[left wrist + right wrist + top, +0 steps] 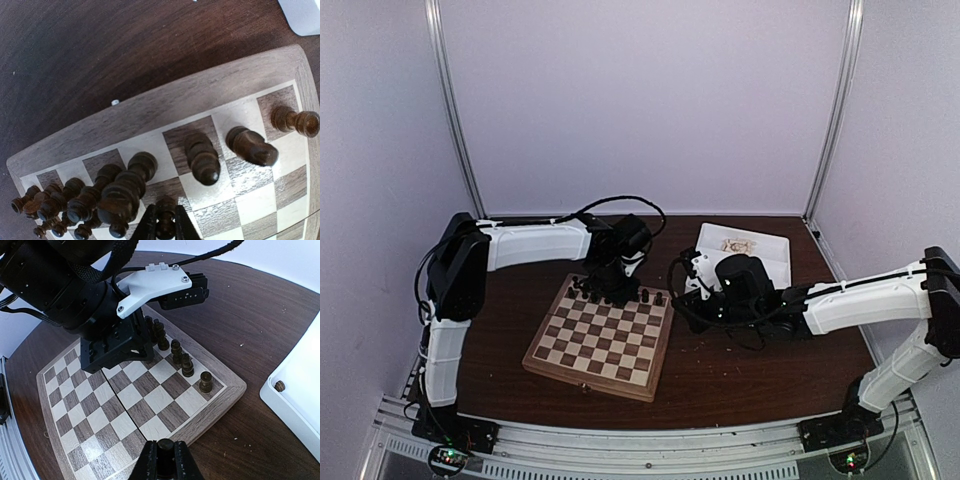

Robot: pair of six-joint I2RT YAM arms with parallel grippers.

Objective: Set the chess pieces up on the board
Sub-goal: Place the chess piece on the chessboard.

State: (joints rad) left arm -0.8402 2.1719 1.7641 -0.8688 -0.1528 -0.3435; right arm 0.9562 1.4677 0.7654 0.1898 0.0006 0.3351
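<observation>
The board [582, 355] lies at the table's centre-left, with dark chess pieces [615, 293] crowded along its far rows. My left gripper [620, 272] hangs over those rows. In the left wrist view it [165, 220] is shut on a dark piece [165, 202] standing on a square, beside a cluster [100, 195], a bishop-like piece [202, 157], a knight [252, 146] and a rook [295, 121]. My right gripper [165, 450] is shut on another dark piece [165, 444] above the board's right edge [220, 405]. It shows in the top view [692, 292] just right of the board.
A white tray [775, 262] stands at the back right with pale pieces [738, 244] in it. Its rim [295, 390] is close to my right gripper, and one brown piece [280, 386] lies inside. The left arm's wrist [115, 342] looms over the board's far half.
</observation>
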